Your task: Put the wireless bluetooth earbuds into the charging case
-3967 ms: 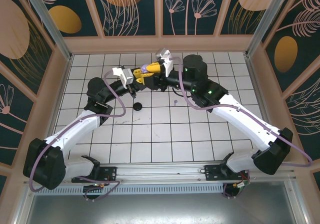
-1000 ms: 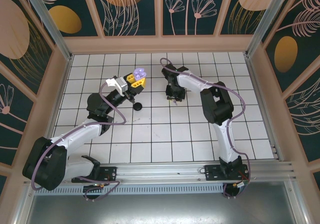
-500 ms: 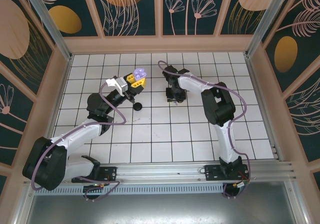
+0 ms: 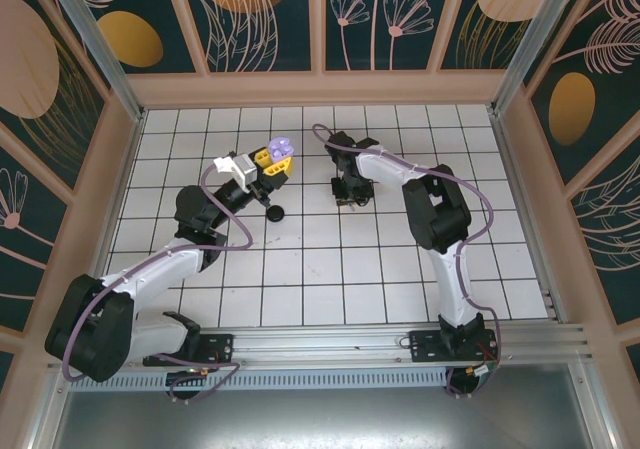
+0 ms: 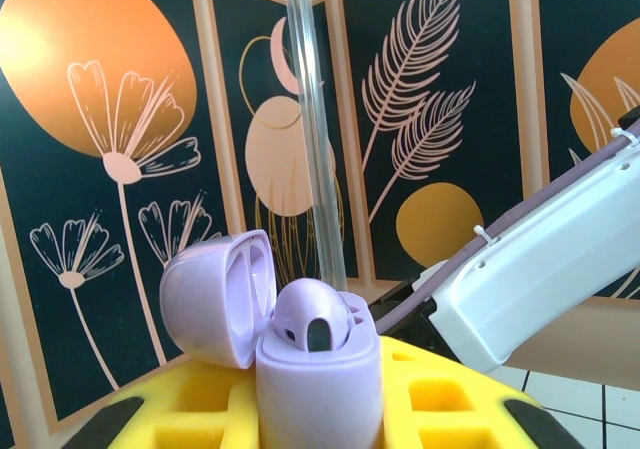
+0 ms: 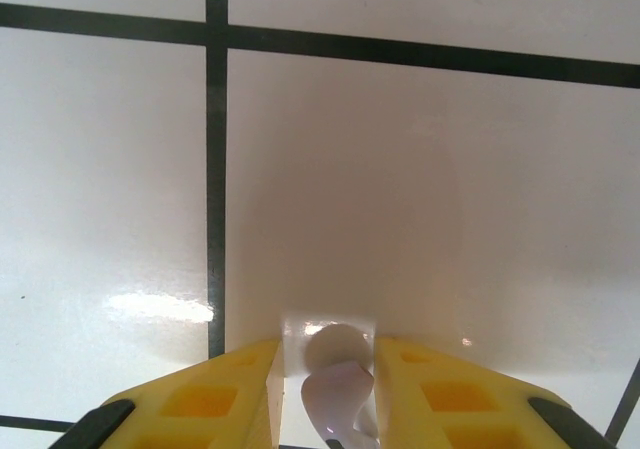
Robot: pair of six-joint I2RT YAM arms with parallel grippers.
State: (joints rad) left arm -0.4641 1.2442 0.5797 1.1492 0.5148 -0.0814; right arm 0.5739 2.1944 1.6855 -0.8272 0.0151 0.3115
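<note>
- The left wrist camera gives the lilac charging case close up. It stands upright between the two yellow fingers of the left gripper, which is clamped on its body.
- The lid is swung open to the picture's left. A rounded lilac top with a dark slot shows in the mouth of the case. A bud sits in it.
- From above, the case is a small lilac blob held off the tiled floor, towards the back left of the middle. The open lid cannot be made out at that size.
- The right wrist camera gives one lilac earbud lying on a white tile, just beside a dark grout line.
- The right gripper points straight down with a yellow finger on each side of the earbud. The jaws stand apart: a strip of tile shows between the bud and the finger on the picture's left, while the other finger is at the bud's edge.
- From above, the right gripper sits low on the floor, well apart from the case, and the bud is too small to pick out.
- The top view adds one black disc on the floor near the left gripper.
- Count: one case, two earbuds, one disc, two arms.
</note>
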